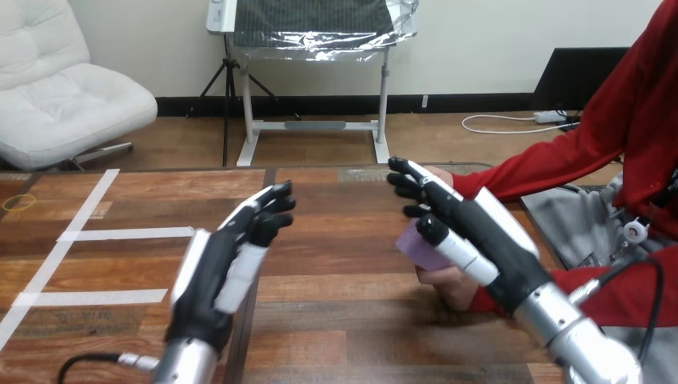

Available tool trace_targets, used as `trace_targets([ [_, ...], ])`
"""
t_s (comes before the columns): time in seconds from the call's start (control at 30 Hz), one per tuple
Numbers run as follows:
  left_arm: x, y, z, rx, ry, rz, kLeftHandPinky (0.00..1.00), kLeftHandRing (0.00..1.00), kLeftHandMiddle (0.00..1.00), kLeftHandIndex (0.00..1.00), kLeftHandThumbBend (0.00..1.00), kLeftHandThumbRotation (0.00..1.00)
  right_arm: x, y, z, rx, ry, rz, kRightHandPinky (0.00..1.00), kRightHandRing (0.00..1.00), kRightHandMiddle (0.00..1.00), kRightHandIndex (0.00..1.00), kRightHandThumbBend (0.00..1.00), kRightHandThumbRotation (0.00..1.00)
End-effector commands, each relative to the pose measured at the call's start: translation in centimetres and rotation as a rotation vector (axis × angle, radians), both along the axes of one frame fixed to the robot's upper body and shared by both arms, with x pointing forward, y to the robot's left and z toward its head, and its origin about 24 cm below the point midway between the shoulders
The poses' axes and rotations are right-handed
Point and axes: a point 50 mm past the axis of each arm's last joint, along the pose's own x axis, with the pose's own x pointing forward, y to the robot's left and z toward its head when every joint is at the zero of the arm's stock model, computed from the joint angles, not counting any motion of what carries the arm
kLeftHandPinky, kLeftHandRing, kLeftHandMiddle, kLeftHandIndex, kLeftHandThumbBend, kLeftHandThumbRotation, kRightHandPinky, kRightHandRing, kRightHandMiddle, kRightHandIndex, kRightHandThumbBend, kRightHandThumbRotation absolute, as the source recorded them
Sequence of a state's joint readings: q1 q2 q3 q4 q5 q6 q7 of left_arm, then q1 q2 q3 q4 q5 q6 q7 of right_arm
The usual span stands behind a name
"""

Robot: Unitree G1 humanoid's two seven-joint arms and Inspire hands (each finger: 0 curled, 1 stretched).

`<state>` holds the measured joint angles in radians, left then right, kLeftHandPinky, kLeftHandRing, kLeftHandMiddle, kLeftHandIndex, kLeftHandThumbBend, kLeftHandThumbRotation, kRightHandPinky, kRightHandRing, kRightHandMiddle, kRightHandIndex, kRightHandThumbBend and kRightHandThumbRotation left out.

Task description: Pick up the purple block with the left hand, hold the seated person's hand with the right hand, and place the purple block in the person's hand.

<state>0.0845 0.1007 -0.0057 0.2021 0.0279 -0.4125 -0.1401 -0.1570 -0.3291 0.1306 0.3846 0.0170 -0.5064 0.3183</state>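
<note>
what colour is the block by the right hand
Pale purple; the block shows best in the head view, partly behind the right hand.

We've got the left hand [220, 268] hovering above the worktop [344, 300], fingers relaxed, carrying nothing. Over at the right, our right hand [480, 232] lies across the person's hand [444, 286], and the purple block [412, 244] peeks out between the two. We aren't gripping with it.

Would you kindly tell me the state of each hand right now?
Left hand: open, empty.
Right hand: over the person's hand; not gripping.
</note>
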Motion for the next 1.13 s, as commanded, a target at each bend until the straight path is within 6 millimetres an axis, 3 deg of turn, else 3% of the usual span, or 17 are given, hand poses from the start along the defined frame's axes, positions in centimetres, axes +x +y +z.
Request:
trace_targets([
  [0.0, -0.5, 1.3, 5.8, -0.028, -0.269, 0.01, 0.85, 0.81, 0.82, 0.82, 0.85, 1.0, -0.3, 1.4, 6.3, 0.194, -0.308, 0.043, 0.87, 0.92, 0.92, 0.94, 1.0, 1.0],
  [0.7, -3.1, 3.1, 7.3, -0.062, -0.353, 0.105, 0.82, 0.78, 0.8, 0.8, 0.8, 1.0, -3.2, 1.4, 8.3, 0.305, -0.416, 0.02, 0.77, 0.84, 0.84, 0.86, 0.94, 1.0],
  [1.0, -3.8, 3.8, 7.8, -0.057, -0.358, 0.14, 0.83, 0.8, 0.81, 0.81, 0.8, 1.0, -4.5, 1.2, 9.7, 0.338, -0.49, -0.007, 0.64, 0.76, 0.76, 0.8, 0.91, 1.0],
  [1.1, -3.9, 3.9, 7.9, -0.059, -0.359, 0.146, 0.84, 0.81, 0.81, 0.81, 0.78, 1.0, -4.9, 1.3, 10.2, 0.351, -0.523, -0.01, 0.57, 0.7, 0.71, 0.75, 0.92, 1.0],
])
